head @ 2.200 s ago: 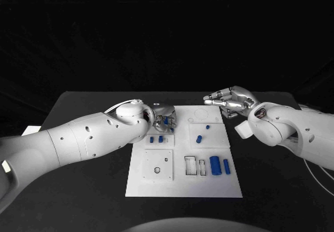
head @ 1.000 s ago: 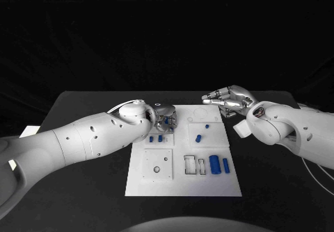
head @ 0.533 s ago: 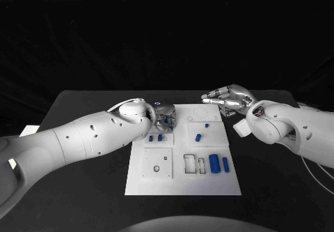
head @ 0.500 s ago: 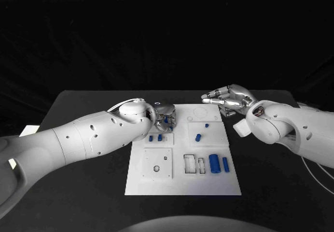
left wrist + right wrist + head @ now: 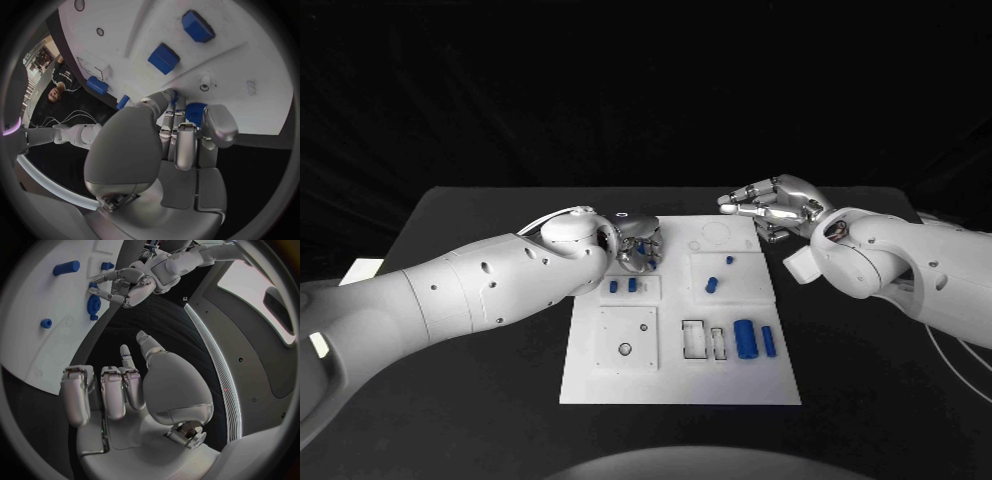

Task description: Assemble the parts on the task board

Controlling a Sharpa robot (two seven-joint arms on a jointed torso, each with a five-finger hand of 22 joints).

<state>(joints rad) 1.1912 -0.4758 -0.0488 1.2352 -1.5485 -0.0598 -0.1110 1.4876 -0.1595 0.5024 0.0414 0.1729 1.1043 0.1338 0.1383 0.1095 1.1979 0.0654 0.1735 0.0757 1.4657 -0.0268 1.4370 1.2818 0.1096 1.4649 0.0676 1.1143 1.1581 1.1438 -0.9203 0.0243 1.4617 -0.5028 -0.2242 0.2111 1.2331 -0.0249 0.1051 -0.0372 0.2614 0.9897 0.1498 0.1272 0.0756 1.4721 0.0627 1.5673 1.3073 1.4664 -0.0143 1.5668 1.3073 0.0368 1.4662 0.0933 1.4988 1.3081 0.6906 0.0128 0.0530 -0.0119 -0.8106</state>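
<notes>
Head view, white task board [image 5: 678, 375], blue parts [image 5: 746, 341]

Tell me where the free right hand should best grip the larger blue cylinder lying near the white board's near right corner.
Probably across its round middle, from straight above. The larger blue cylinder lies flat on the white task board, lengthwise towards the robot, with a thinner blue pin close on one side, an empty slot on the other. Fingers should straddle its curved sides; the right hand holds nothing.

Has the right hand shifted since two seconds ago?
No: the right hand is still near the white task board's far right corner.
</notes>
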